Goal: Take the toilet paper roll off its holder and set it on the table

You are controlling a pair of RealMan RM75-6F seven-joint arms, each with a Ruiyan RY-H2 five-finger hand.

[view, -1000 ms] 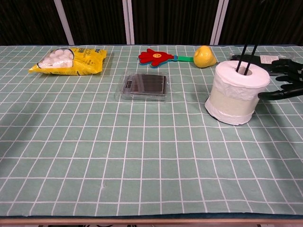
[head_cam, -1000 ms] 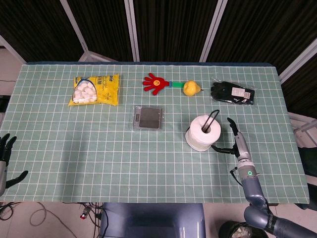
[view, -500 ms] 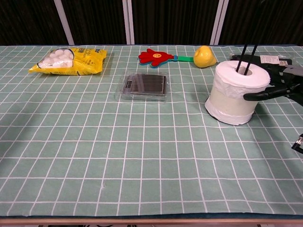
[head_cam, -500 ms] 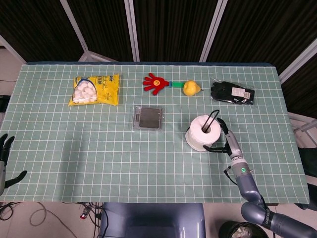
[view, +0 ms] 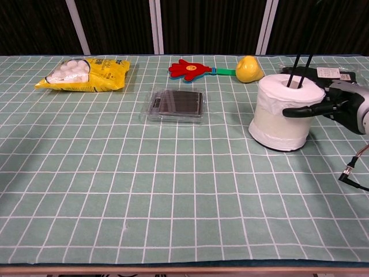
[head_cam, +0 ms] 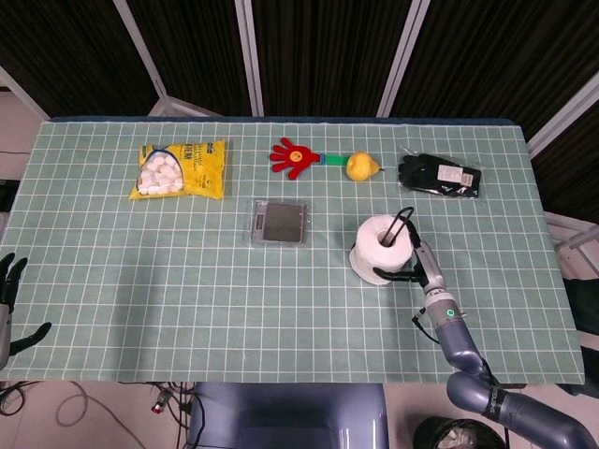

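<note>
— Closing in over the last second, the right hand has slid from beside the toilet paper roll right onto it, the thumb now wrapped across the front of the roll.

— And the grip?

— Thumb in front and fingers behind the roll: it holds the paper. The roll sits upright on the green checked table, right of centre, with the holder, two thin black rods, poking up through its core.

— What's crowding it?

— Behind the roll lies a pair of black gloves in clear wrap, near but apart. A yellow pear-shaped toy sits further back and to the left, touching the green handle of a red hand-shaped clapper. A clear plastic case with a dark square inside lies to the roll's left, well apart. Far off at the back left is a yellow bag of white sweets.

— The other arm?

— The left hand hangs off the table's near left edge, fingers spread, nothing in it. A cable trails by the right wrist in the chest view.
</note>
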